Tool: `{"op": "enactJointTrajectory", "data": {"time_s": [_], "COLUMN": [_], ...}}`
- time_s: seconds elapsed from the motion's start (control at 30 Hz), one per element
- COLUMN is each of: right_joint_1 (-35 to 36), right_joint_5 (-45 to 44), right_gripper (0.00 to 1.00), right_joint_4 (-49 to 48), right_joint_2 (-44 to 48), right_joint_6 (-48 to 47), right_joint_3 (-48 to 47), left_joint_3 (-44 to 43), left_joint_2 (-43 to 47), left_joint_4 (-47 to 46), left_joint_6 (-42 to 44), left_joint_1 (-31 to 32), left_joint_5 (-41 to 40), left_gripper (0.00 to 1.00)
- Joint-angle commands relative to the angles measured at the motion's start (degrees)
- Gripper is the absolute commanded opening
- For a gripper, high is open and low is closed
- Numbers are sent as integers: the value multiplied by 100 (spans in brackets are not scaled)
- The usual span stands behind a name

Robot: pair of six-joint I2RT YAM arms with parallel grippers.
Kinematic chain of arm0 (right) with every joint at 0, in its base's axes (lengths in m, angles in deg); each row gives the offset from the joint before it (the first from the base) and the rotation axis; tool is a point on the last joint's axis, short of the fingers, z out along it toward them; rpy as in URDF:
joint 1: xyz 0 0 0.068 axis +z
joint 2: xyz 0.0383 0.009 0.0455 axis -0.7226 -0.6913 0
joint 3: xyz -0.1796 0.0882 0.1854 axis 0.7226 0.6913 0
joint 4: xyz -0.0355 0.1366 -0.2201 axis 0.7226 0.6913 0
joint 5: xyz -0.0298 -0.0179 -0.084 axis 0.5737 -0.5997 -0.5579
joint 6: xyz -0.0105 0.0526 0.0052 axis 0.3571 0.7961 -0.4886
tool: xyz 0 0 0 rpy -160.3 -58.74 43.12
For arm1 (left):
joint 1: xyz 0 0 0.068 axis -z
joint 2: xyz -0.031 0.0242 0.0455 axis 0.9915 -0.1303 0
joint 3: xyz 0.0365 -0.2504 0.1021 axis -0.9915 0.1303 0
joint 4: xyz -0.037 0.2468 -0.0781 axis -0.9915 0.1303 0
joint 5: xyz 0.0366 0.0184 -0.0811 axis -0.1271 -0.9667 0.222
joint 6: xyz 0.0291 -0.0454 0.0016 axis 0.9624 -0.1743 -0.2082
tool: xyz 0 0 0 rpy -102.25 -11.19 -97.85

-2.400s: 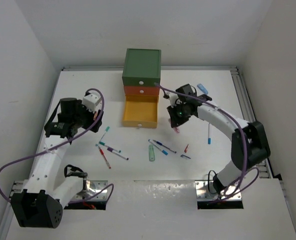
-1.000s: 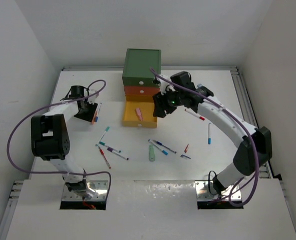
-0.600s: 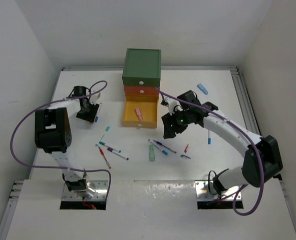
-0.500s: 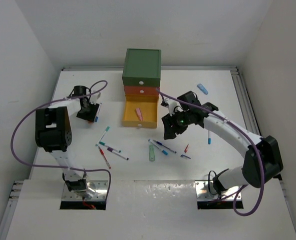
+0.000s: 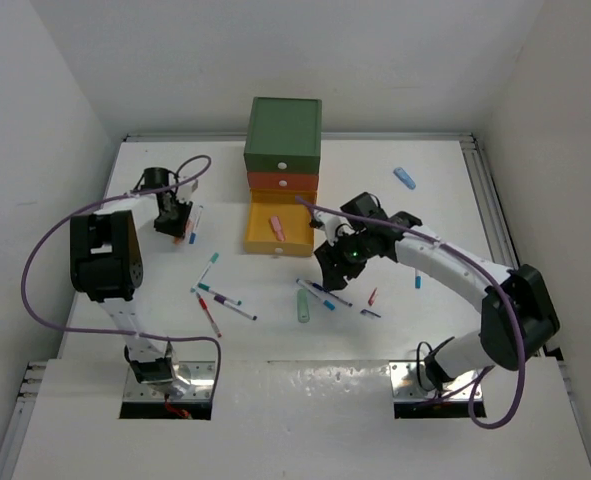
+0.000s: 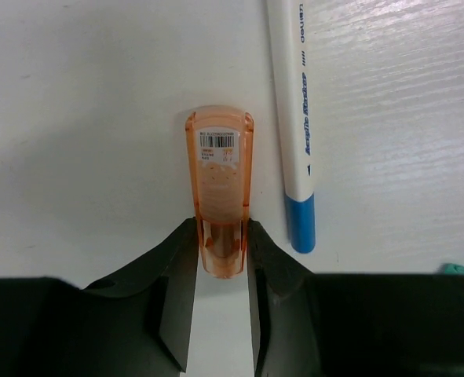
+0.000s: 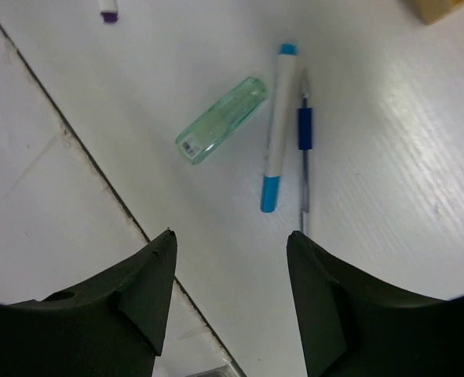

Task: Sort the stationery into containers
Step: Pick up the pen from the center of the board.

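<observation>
Pinching one end of an orange capsule (image 6: 220, 173), the left pincer (image 6: 220, 245) has a finger tight on each side of it, near the left edge of the tabletop (image 5: 445, 190). A white pen with a blue cap (image 6: 294, 118) lies just beside it. The right pincer (image 7: 232, 259) is spread wide and holds nothing. It hangs over a green capsule (image 7: 220, 119) and a blue-tipped pen (image 7: 277, 126) near the middle. A pink capsule (image 5: 275, 227) lies in the open yellow drawer (image 5: 278, 249).
</observation>
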Motion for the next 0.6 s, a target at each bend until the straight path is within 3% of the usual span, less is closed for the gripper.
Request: {"op": "enactJointTrajectory", "data": {"time_s": [0.0, 0.07, 0.17, 0.27, 0.47, 0.57], "right_joint_1": [469, 609, 759, 768, 777, 777], "right_joint_5": [-96, -157, -219, -245, -350, -518], "right_gripper": [58, 58, 58, 58, 59, 59], "right_joint_4": [-219, -333, -500, -606, -553, -518], "right_joint_2": [-54, -98, -160, -116, 367, 560], "right_joint_6": [-391, -453, -409, -269, -216, -383], "right_joint_3": [137, 242, 348, 523, 1016, 1139], "left_joint_3": [-67, -59, -321, -489, -235, -304], "left_joint_2": [934, 1347, 2032, 2341, 2492, 2158], "left_joint_4": [-123, -158, 227, 545, -8, -166], "left_joint_6": [-224, -198, 108, 76, -583, -742], "left_joint_1": [-272, -308, -10, 570, 2106, 2503], "left_joint_5": [509, 895, 2306, 2995, 2805, 2542], "left_gripper": [15, 14, 12, 12, 11, 13]}}
